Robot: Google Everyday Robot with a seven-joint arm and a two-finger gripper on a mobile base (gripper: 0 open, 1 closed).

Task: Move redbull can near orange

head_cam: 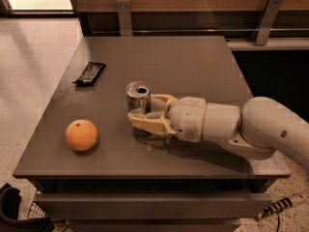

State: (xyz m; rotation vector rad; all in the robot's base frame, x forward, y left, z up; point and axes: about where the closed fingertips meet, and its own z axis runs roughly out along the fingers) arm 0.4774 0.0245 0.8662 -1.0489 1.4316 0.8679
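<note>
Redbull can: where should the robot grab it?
Its round side wall, coming from the picture's right: the redbull can stands upright and slim. The gripper is at it on that side; the orange lies left, out of the way.

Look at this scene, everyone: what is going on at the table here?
A robot arm reaches in from the right, its gripper opening around the upright redbull can near the middle of the table. The orange sits apart at the front left; a black snack bar lies farther back. The can is not yet beside the orange.
</note>
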